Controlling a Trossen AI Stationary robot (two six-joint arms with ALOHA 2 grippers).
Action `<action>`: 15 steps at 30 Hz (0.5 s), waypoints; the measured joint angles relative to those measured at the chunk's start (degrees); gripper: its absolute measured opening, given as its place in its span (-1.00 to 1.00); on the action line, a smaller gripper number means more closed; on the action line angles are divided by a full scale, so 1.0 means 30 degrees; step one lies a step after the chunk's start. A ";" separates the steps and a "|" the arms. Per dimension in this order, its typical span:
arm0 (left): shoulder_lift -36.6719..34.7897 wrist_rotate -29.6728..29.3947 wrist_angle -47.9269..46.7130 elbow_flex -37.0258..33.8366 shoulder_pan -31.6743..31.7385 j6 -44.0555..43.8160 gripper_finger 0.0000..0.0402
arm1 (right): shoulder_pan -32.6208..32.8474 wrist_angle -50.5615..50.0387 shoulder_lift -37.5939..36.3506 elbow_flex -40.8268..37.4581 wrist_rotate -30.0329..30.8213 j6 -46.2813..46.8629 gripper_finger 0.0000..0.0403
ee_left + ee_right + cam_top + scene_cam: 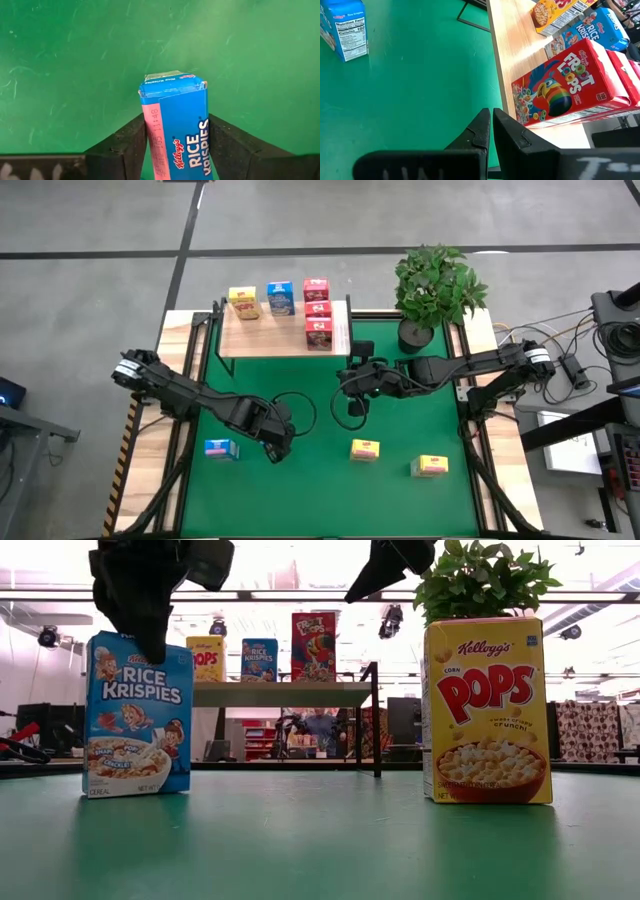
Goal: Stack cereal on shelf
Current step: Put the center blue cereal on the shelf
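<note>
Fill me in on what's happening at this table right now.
The left gripper is around a blue Rice Krispies box standing on the green mat, a finger on each side. The right gripper hangs shut near the shelf, holding nothing. The shelf already carries a yellow box, a blue box and three red Froot Loops boxes. Two yellow Corn Pops boxes wait on the mat.

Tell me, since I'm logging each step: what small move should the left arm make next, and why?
Probably raise the left tool with the blue Rice Krispies box. Its fingers already press on the box's sides, and the box stands on the green mat, away from the shelf. The right tool waits shut near the shelf.
</note>
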 joint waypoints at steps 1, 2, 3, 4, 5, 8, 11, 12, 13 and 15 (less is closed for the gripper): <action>0.0000 0.0082 0.0000 0.0000 0.0000 0.0105 -0.15 | 0.0000 0.0005 0.0000 0.0000 0.0005 0.0023 -0.94; -0.0011 0.0182 0.0000 0.0007 0.0003 0.0218 -0.15 | 0.0000 -0.0003 0.0000 0.0000 -0.0002 0.0054 -0.94; -0.0029 0.0352 0.0002 0.0007 0.0005 0.0376 -0.15 | 0.0000 -0.0056 0.0000 0.0000 0.0005 0.0081 -0.94; -0.0060 0.0545 0.0000 0.0007 0.0000 0.0576 -0.15 | 0.0000 -0.0186 0.0000 0.0000 0.0003 0.0087 -0.94; -0.0107 0.0749 0.0002 0.0007 0.0000 0.0862 -0.15 | 0.0000 -0.0356 0.0000 0.0000 0.0002 0.0083 -0.94; -0.0182 0.1317 -0.0199 0.0267 0.0000 0.1956 -0.15 | 0.0000 -0.0904 -0.0039 0.0000 -0.0002 -0.0012 -0.94; -0.0182 0.1443 -0.0491 0.1102 -0.0041 0.3885 -0.15 | 0.0000 -0.1299 -0.0189 0.0000 -0.0002 -0.0066 -0.94; -0.0182 0.1485 -0.0679 0.1484 -0.0044 0.4608 -0.15 | 0.0000 -0.1470 -0.0243 0.0000 0.0001 -0.0058 -0.94; -0.0182 0.1542 -0.0961 0.1942 -0.0044 0.5241 -0.15 | 0.0000 -0.1496 -0.0316 0.0000 0.0005 -0.0059 -0.94; -0.0182 0.1854 -0.1954 0.3054 -0.0036 0.6460 -0.15 | 0.0000 -0.1619 -0.0421 0.0000 0.0000 -0.0066 -0.94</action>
